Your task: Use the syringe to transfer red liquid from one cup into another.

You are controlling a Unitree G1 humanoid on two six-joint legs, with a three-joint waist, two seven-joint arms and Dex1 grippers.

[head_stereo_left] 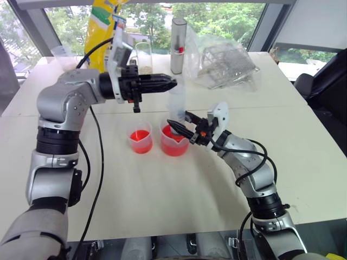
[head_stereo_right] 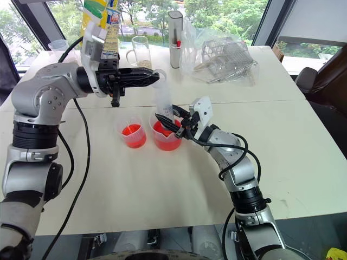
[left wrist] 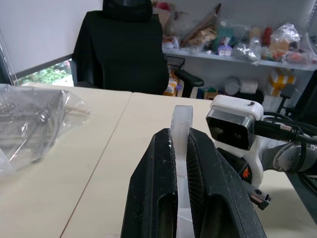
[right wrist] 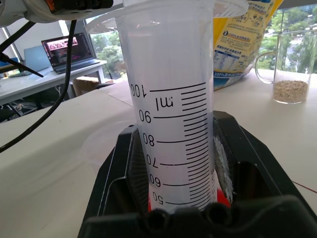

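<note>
A cream table (head_stereo_left: 162, 206) stands before wide windows with trees beyond. The syringe (head_stereo_right: 164, 104) stands upright, its tip in the red liquid (head_stereo_right: 165, 134) of the larger spouted cup (head_stereo_right: 166, 140). The right gripper (head_stereo_right: 172, 120) has its jaws clamped on the barrel; the left gripper (head_stereo_right: 153, 76) has its jaws pinched on the plunger's top. The smaller cup (head_stereo_right: 133, 135), also holding red, sits just beside at 9 o'clock. At 12 o'clock stand a glass mug (head_stereo_right: 140, 52), a yellow bag (head_stereo_left: 103, 27) and a bagged wire basket (head_stereo_left: 225, 65).
</note>
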